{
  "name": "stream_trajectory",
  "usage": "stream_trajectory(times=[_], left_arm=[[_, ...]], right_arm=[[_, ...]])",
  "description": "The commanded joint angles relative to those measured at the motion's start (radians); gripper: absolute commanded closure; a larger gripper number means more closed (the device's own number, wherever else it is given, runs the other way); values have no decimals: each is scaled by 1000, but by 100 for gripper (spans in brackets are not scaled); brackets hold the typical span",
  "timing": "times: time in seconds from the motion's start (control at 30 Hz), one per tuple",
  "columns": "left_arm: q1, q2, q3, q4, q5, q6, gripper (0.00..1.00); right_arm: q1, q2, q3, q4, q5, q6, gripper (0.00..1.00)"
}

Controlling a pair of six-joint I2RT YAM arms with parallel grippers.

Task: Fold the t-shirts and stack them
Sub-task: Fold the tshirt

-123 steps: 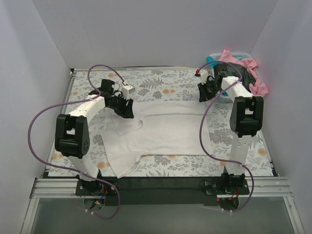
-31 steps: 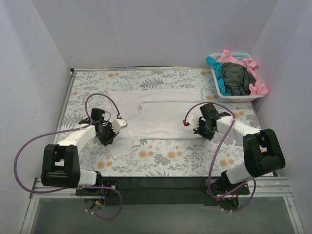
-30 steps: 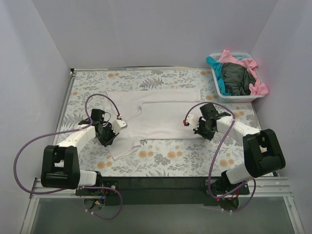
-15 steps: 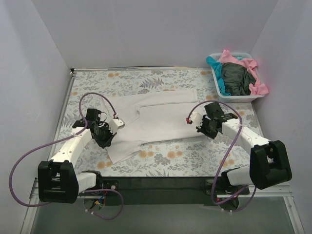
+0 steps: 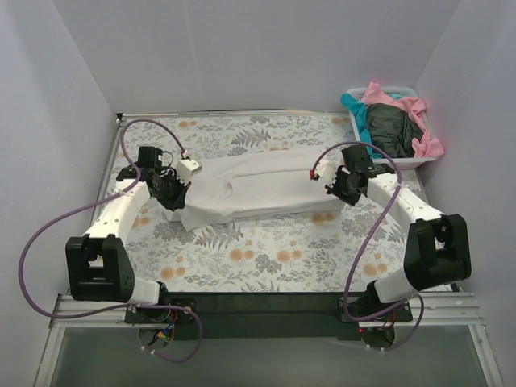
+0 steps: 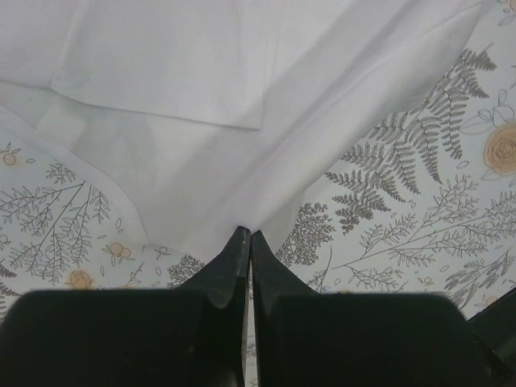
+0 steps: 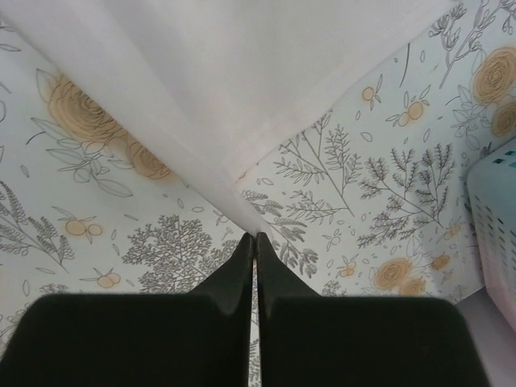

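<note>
The large white t-shirt is stretched across the printed sheet, folded lengthwise, its near edge lifted between both grippers. My left gripper is shut on the shirt's left end; the cloth runs straight out of the closed fingertips. My right gripper is shut on the shirt's right end, a hem pinched at its fingertips. The pink, teal and dark grey-green shirts lie heaped in the basket.
The white plastic basket stands at the back right; its wall shows in the right wrist view. The fern-and-orange-flower sheet covers the table. White walls close in left, back and right.
Both grippers have carried the shirt's near edge away from me, toward the back. The shirt is now narrower and sits farther back.
</note>
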Motion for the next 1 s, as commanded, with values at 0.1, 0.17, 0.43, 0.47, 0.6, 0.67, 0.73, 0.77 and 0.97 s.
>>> stream_trajectory(times=[0.1,0.17,0.43,0.47,0.6,0.67,0.73,0.77,0.97], left_arm=[[14,91,122,84,-9,-80,100],[14,137,161,99,-15,-87,100],[14,280,263,113,-21,-109,100],[14,300,266,115,-23,-109,100],[14,328,251,136,-36,-100,100],[14,338,231,150,-46,-97,100],[14,348,211,168,-62,-95,100],[16,349,205,173,-64,-94,100],[19,363,200,207,-78,-106,100]], right_arm=[[-38,112,154,-4,-18,-43,99],[-46,157,183,-5,-20,-44,99],[-55,280,274,-5,-31,-38,99],[-57,289,279,-4,-29,-37,99],[-55,332,315,-4,-23,-23,99],[-55,356,338,-4,-23,-18,99],[-57,379,349,-2,-18,-14,99],[-57,384,355,-1,-15,-14,99],[-60,418,375,7,-9,-6,99]])
